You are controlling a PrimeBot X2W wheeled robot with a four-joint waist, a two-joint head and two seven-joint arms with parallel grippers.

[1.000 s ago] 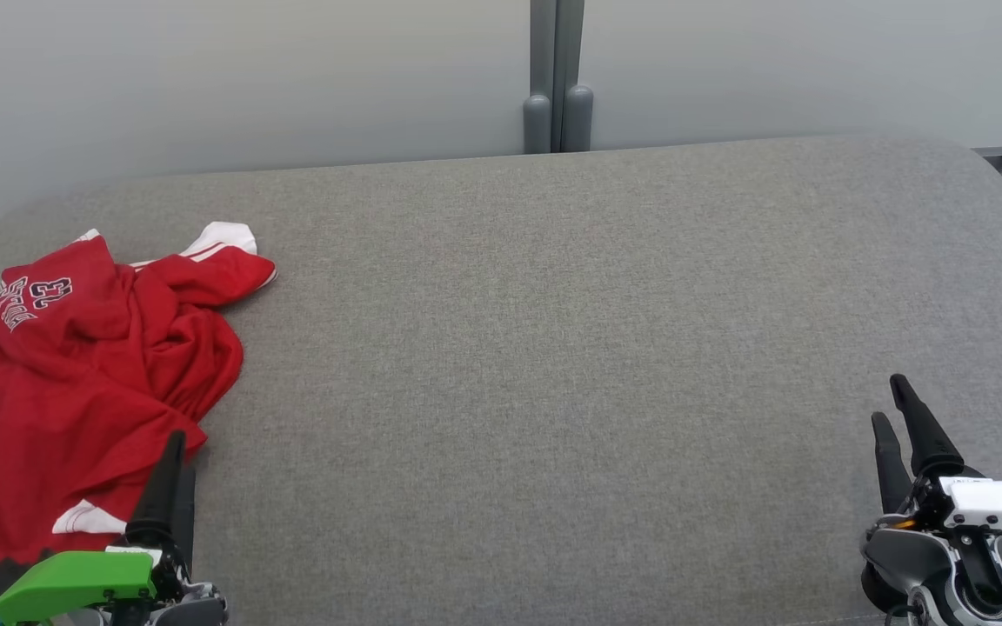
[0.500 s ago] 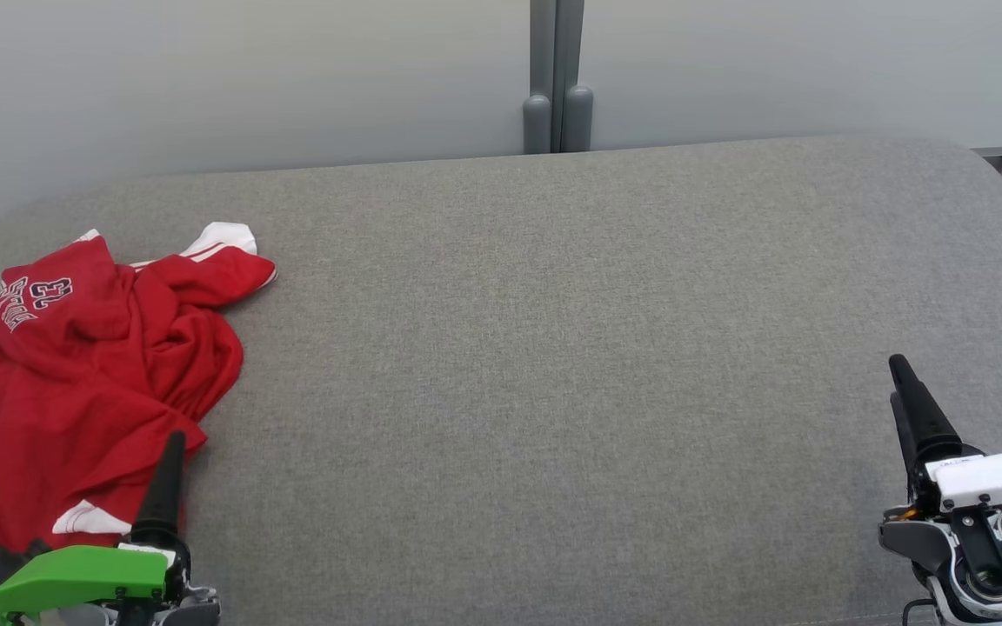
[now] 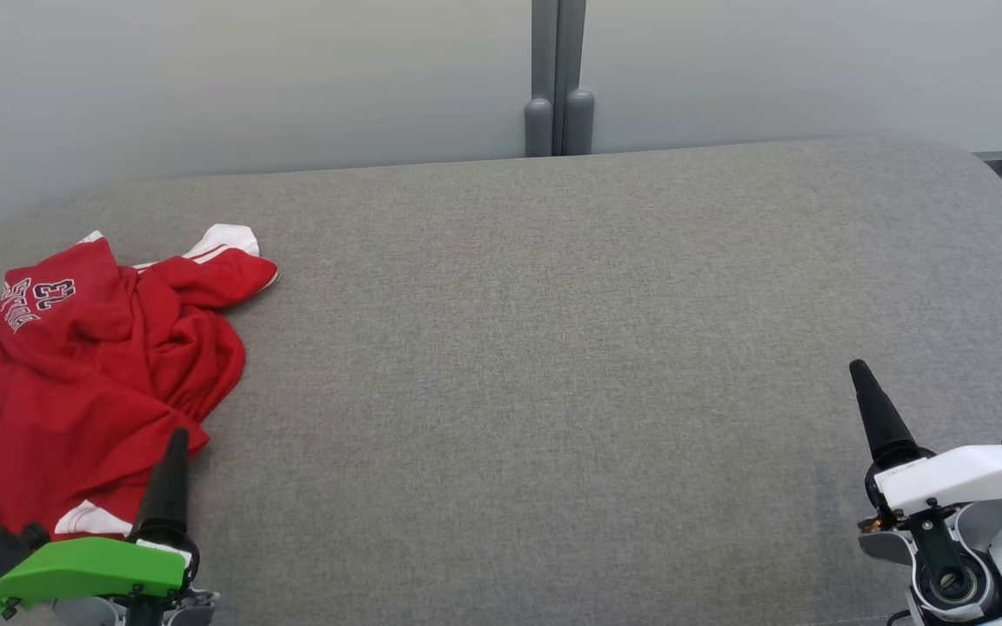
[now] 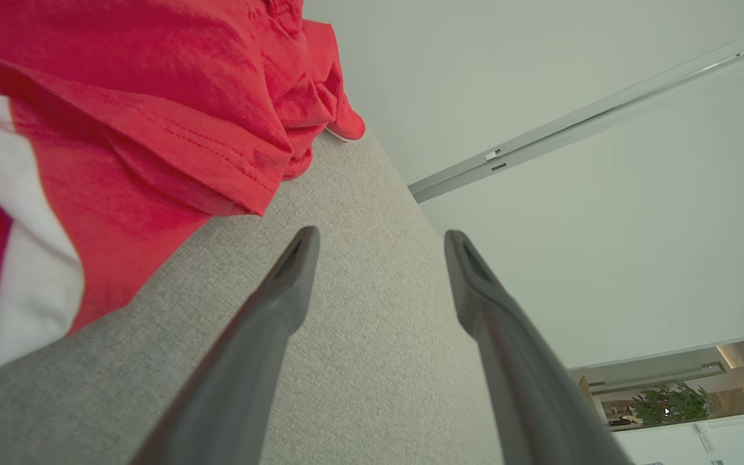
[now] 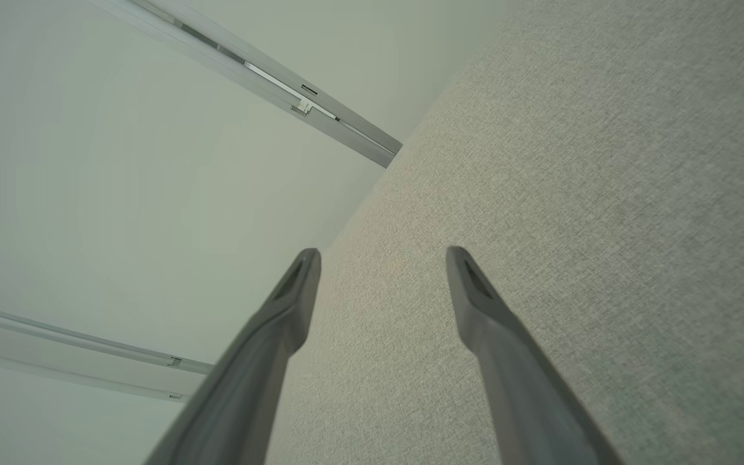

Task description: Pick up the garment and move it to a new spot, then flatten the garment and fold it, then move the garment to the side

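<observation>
The crumpled red jersey (image 3: 92, 382) lies bunched at the left end of the grey upholstered surface (image 3: 553, 348), the left gripper (image 4: 382, 237) just beside its near hem, jaws spread wide and empty. The right gripper (image 5: 383, 253), likewise wide and empty, hangs well apart over bare fabric. A pinch here could catch several layers at once, so the heap lifts twisted. The jersey possibly overhangs the left edge and could slide off when tugged.
</observation>
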